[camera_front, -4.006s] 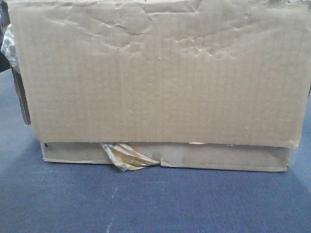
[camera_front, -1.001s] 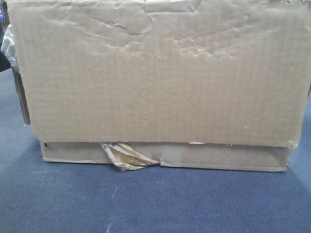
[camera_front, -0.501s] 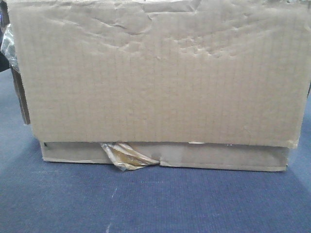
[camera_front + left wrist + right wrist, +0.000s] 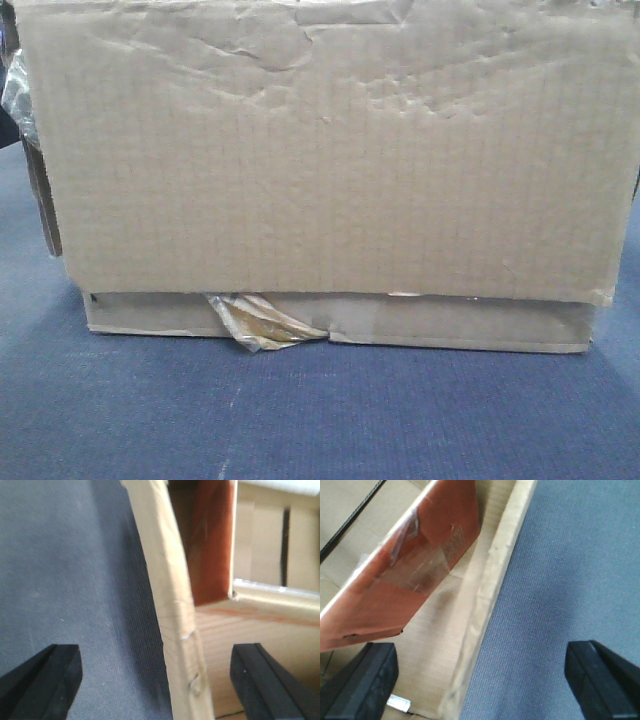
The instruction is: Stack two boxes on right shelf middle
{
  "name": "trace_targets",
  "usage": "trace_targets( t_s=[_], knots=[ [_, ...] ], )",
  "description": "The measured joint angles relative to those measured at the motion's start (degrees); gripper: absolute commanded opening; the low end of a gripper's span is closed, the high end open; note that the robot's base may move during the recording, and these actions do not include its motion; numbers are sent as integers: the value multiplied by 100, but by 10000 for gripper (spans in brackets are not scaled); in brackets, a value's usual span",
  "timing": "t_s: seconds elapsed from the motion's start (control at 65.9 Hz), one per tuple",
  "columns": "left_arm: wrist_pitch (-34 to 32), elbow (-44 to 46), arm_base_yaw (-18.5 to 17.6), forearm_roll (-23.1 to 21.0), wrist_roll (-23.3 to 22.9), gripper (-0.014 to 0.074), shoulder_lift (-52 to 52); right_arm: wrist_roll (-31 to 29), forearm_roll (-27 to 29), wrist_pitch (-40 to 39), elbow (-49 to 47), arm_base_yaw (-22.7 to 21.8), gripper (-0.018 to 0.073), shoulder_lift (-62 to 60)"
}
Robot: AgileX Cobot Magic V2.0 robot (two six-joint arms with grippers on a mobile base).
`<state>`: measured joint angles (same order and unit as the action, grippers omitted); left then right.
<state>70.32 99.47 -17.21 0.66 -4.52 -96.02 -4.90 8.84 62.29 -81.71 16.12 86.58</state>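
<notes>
Looking head-on at the big box (image 4: 330, 150), which is sitting on top of the flatter box (image 4: 450, 325). Torn yellowish tape (image 4: 262, 325) is curling out at the seam between them. Both are resting on a blue carpeted surface (image 4: 320, 420). My left claw (image 4: 157, 680) is hanging spread wide, straddling a box wall (image 4: 170, 605), one finger over the carpet, the other over cardboard. My right claw (image 4: 482, 680) is gaping likewise astride a wall, beside an orange-brown flap (image 4: 420, 565). Neither is gripping anything.

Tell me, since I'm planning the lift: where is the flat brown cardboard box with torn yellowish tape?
Front-facing view: the flat brown cardboard box lies on the blue carpet, bottom centre, directly beneath the big wrinkled brown cardboard box.
</notes>
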Motion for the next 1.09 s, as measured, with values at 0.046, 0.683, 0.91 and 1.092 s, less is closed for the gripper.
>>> trace_targets(
  t_s=[0.046, 0.683, 0.91, 1.092],
  knots=[
    [-11, -41, -48, 63, 0, 498, -47, 0, 0, -15, 0, 0, 568, 37],
    [-35, -396, -138, 115, -13, -111, -179, 20, 113, -124, 0, 21, -151, 337],
    [-35, -396, -138, 126, -38, -111, -137, 20, 113, -158, 0, 21, -153, 257],
    [-18, -324, -138, 126, -61, -111, 236, 33, 113, -328, -98, 21, -153, -160]
  ],
)
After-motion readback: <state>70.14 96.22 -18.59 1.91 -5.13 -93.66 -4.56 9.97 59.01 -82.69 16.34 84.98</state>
